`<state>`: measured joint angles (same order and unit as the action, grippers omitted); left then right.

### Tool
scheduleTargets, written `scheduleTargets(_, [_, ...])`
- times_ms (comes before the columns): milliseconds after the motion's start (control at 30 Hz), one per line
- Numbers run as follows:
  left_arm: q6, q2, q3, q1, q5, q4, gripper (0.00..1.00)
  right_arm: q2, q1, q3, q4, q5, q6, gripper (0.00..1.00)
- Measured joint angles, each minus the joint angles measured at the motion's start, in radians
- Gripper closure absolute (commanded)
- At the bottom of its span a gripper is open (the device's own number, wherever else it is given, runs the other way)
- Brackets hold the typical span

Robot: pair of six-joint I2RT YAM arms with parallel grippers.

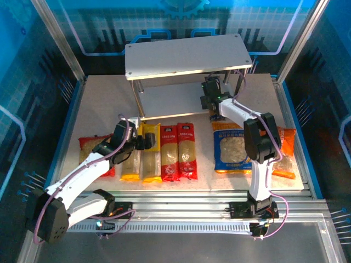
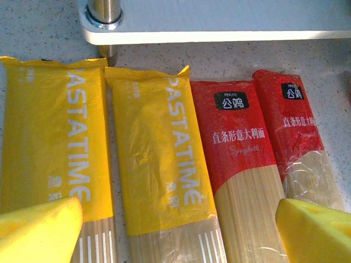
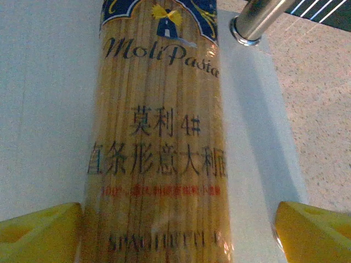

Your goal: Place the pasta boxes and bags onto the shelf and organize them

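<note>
On the shelf's [image 1: 186, 55] lower board [image 3: 44, 109] lies a blue-topped spaghetti pack [image 3: 159, 142], lengthwise near the right edge. My right gripper [image 3: 176, 211] [image 1: 211, 90] straddles its near end with the jaws open, and the right finger [image 3: 312, 230] stands well clear of the pack. Two yellow packs [image 2: 52, 137] [image 2: 159, 148] and two red packs [image 2: 241, 148] [image 2: 299, 131] lie side by side on the table in front of the shelf. My left gripper [image 2: 176, 211] [image 1: 145, 139] hovers open over them, holding nothing.
A red bag [image 1: 90, 145] lies at the left. A blue bag with orange edges [image 1: 236, 148] and an orange bag [image 1: 285, 153] lie at the right. Metal shelf legs [image 2: 104, 11] [image 3: 258, 19] stand close to both grippers. The upper board overhangs the right gripper.
</note>
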<state>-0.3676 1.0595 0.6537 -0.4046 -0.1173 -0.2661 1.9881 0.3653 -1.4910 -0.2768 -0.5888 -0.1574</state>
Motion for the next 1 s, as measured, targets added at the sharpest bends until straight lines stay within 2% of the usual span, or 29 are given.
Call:
scheduleTargets(167, [0.000, 0.000, 0.000, 0.000, -0.003, 0.000, 0.08, -0.168, 0.001, 0.106, -0.014, 0.039, -0.008, 0.09])
scheduleTargets(233, [0.000, 0.000, 0.000, 0.000, -0.007, 0.000, 0.08, -0.240, 0.002, 0.131, -0.033, 0.069, -0.021, 0.12])
scheduleTargets(367, [0.001, 0.000, 0.000, 0.000, -0.010, 0.001, 0.09, -0.369, 0.003, 0.178, -0.097, 0.154, -0.066, 0.33])
scheduleTargets(467, [0.001, 0.000, 0.000, 0.000, -0.010, 0.000, 0.09, -0.431, 0.004, 0.232, -0.148, 0.232, -0.104, 0.55])
scheduleTargets(533, [0.003, 0.000, 0.000, 0.000, -0.010, 0.000, 0.09, -0.450, 0.008, 0.275, -0.184, 0.282, -0.125, 0.64])
scheduleTargets(767, [0.003, 0.000, 0.000, 0.000, -0.011, 0.000, 0.09, -0.454, 0.044, 0.397, -0.269, 0.454, -0.188, 0.65])
scheduleTargets(1000, [0.003, 0.000, 0.000, 0.000, -0.018, 0.001, 0.09, -0.440, 0.087, 0.400, -0.227, 0.572, -0.238, 0.65])
